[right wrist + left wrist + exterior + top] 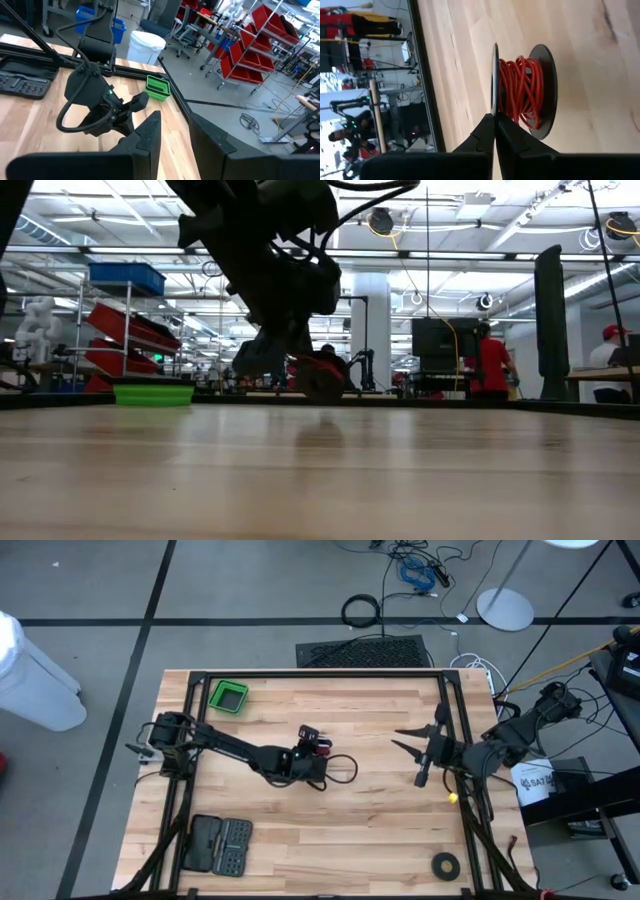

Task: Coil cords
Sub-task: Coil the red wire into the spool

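Pointing the left hand (494, 122) straight at the cord (520, 90) near the middle of the table (380, 830), fingers pressed together on the rim of the nearer dark disc of the spool that carries the red windings

Lying directly ahead of those closed tips, spool turned edge-on to them, its axis running crosswise to the fingers' line, red turns bunching loosely between the two discs; not telling from these views whether the spool is resting on the wood or hanging just clear of it

Judging the left hand far nearer, already holding the spool by its disc

Waiting well apart over the table's right side, the right hand (402, 738) standing open and empty, facing the left arm

Offering pale, smooth planks with a green bin (228, 696) near the far left corner, a dark tool case (218, 845) near the front left, a black tape ring (446, 864) front right

Showing beyond the table a busy workshop, with shelving, red bins and people standing far off
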